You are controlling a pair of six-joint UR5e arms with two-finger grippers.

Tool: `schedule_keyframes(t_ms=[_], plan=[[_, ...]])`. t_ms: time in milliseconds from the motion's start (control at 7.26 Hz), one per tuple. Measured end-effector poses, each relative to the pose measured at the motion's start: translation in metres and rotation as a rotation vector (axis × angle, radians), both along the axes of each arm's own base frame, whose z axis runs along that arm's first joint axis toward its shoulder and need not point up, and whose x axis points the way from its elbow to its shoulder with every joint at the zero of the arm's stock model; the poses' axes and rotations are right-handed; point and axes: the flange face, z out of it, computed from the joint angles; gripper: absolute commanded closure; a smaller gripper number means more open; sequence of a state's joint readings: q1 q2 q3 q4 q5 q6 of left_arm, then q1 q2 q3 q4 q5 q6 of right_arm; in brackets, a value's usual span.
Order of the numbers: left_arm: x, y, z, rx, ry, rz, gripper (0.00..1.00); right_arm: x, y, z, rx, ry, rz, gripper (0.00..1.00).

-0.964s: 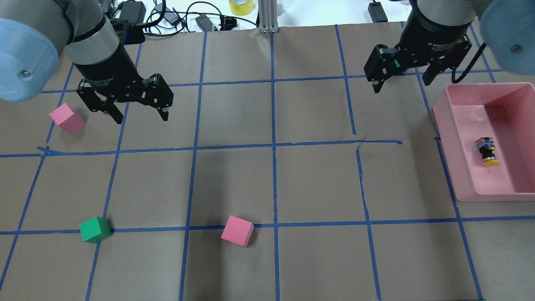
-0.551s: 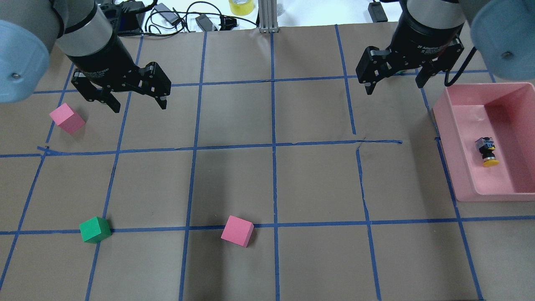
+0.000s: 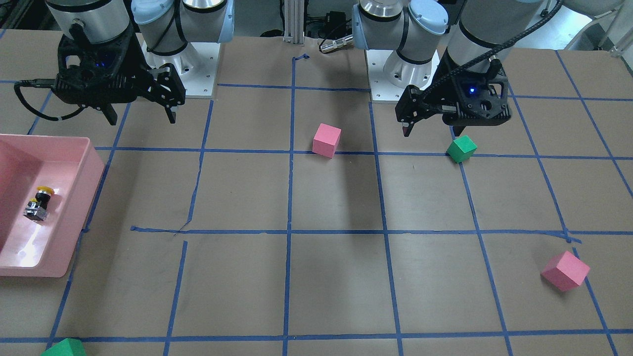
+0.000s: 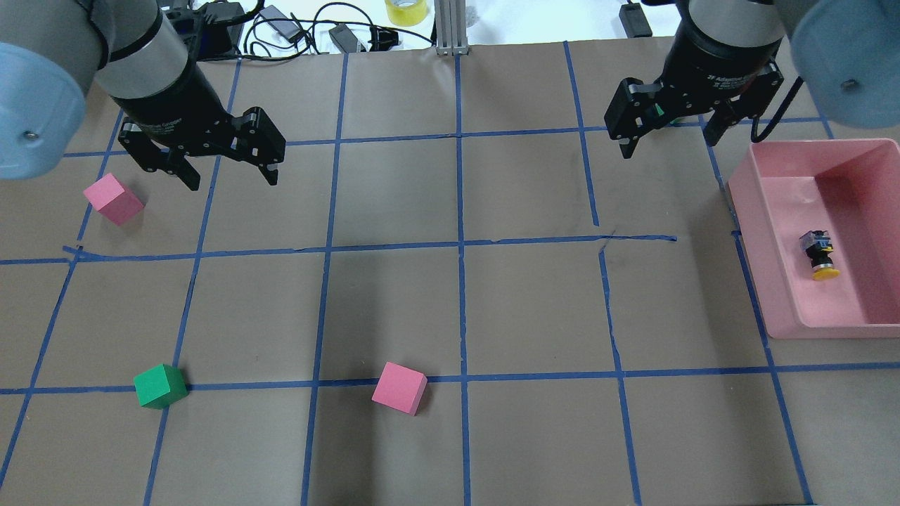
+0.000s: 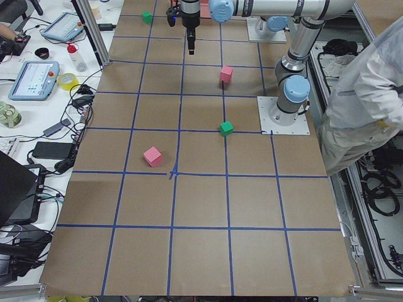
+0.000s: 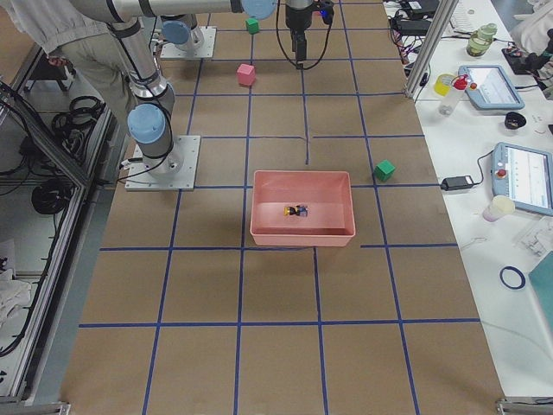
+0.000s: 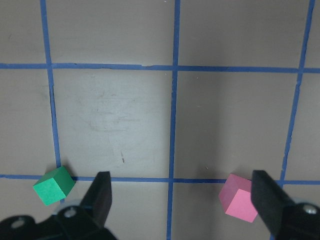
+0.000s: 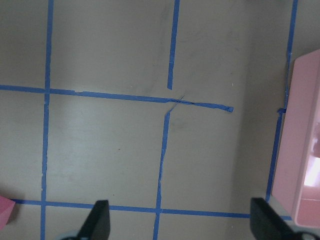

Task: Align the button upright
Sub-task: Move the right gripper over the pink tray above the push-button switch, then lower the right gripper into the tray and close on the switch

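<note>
The button point(image 4: 819, 256) lies on its side inside the pink bin point(image 4: 758, 242) at the right of the table, its yellow cap toward the near side. It also shows in the front view point(image 3: 38, 202) and the right side view point(image 6: 296, 210). My right gripper point(image 4: 668, 146) is open and empty above the table, to the far left of the bin; in the front view point(image 3: 142, 118) it hangs beyond the bin. My left gripper point(image 4: 232, 180) is open and empty at the far left, next to a pink cube point(image 4: 112, 199).
A green cube point(image 4: 160, 386) and a second pink cube point(image 4: 399, 388) sit on the near half of the table. The left wrist view shows both. Cables and a yellow tape roll point(image 4: 406, 10) lie beyond the far edge.
Only the left arm has shifted slightly: the left gripper moved a little toward the far edge, the right gripper stayed where it was. Both stay open. The button has not moved.
</note>
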State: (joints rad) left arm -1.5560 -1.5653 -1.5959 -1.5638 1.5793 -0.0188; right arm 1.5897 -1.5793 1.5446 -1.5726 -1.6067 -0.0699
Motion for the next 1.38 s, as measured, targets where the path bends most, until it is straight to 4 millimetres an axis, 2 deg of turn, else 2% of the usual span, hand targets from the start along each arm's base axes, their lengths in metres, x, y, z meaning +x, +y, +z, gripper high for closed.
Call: schedule_keyframes(t_ms=[138, 275, 413, 551, 826, 964, 1101, 1377], plan=[[0.001, 0.001, -0.003, 0.005, 0.000, -0.002, 0.00, -0.018, -0.006, -0.005, 0.010, 0.014, -0.025, 0.00], [0.001, 0.001, -0.005, 0.009, 0.000, -0.002, 0.00, -0.055, -0.016, -0.014, 0.032, 0.028, -0.069, 0.00], [0.001, 0.001, -0.007, 0.010, -0.001, -0.002, 0.00, -0.105, -0.026, -0.031, 0.066, 0.029, -0.110, 0.00], [0.001, 0.001, -0.007, 0.011, -0.001, -0.002, 0.00, -0.164, -0.033, -0.056, 0.095, 0.019, -0.145, 0.00], [0.001, 0.002, -0.007, 0.011, -0.001, -0.002, 0.00, -0.280, -0.039, -0.121, 0.088, 0.004, -0.164, 0.00], [0.001, 0.002, -0.008, 0.017, -0.001, -0.002, 0.00, -0.319, -0.037, -0.156, 0.059, 0.001, -0.164, 0.00], [0.001, 0.003, -0.009, 0.026, 0.000, -0.003, 0.00, -0.340, -0.036, -0.189, 0.025, 0.000, -0.160, 0.00], [0.003, 0.003, -0.012, 0.036, 0.000, 0.000, 0.00, -0.353, -0.037, -0.237, -0.003, 0.004, -0.155, 0.00]])
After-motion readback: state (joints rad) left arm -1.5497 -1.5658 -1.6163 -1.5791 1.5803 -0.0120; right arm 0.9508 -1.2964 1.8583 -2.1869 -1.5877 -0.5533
